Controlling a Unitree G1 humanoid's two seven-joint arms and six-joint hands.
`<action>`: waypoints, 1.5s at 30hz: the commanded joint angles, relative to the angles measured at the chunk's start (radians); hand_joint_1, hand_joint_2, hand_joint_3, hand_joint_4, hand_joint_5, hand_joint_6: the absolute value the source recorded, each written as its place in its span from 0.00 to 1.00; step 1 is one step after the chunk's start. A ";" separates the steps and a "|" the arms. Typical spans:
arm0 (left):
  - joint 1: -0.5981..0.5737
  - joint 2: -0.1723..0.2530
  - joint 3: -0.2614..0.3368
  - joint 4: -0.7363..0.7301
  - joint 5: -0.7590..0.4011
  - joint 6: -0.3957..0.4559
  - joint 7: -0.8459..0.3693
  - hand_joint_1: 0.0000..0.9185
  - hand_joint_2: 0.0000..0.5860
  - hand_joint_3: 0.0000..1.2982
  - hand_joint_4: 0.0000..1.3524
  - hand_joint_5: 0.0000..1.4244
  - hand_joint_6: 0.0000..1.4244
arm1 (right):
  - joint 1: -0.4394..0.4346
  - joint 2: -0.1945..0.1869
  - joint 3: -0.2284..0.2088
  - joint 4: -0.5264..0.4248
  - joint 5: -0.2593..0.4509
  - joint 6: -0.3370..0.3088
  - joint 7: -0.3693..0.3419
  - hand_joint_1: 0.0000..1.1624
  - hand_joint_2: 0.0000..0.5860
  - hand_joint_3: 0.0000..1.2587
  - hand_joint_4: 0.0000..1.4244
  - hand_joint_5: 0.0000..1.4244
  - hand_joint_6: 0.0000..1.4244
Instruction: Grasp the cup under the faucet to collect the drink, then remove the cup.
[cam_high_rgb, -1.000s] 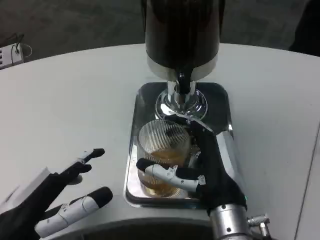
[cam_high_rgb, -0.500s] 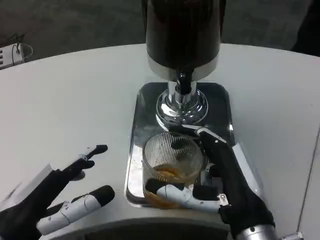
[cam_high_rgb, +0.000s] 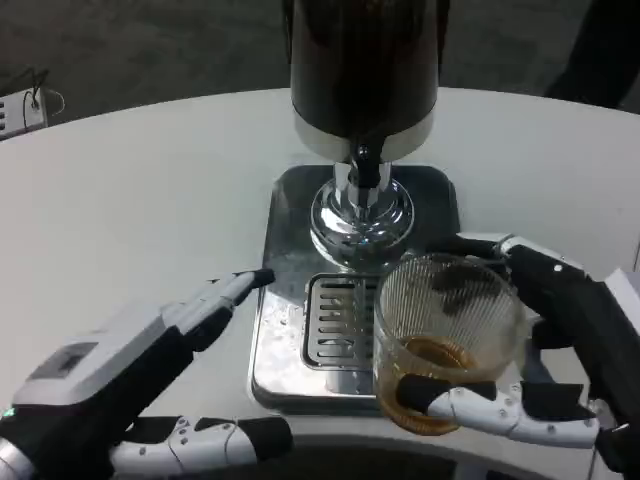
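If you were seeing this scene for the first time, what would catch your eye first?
Probably the ribbed clear glass cup holding amber drink, gripped by the right hand at the lower right, over the edge of the shiny metal drip tray. Behind it stands the dark drink dispenser, its faucet above the tray.

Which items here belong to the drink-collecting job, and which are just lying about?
Part of the job:
- ribbed glass cup with amber drink, held by the right hand
- dispenser and its faucet
- steel drip tray
- left hand, beside the tray

Lying about:
- white object with cable at the table's far left edge
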 joint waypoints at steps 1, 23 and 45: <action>0.027 0.018 -0.008 -0.071 0.032 -0.010 -0.028 0.00 0.03 0.01 0.00 0.00 0.03 | 0.008 -0.031 -0.072 -0.099 0.061 0.028 0.045 0.81 0.38 0.74 0.81 0.93 1.00; 0.129 -0.003 0.030 -0.278 0.107 0.076 -0.076 0.00 0.06 0.00 0.00 0.00 0.00 | 0.049 -0.132 -0.152 -0.224 0.179 0.085 0.157 0.80 0.38 0.74 0.81 0.93 1.00; 0.132 0.005 0.049 -0.283 0.086 0.100 -0.108 0.00 0.06 0.00 0.00 0.00 0.00 | 0.076 -0.136 -0.146 -0.235 0.180 0.078 0.155 0.80 0.38 0.74 0.81 0.93 1.00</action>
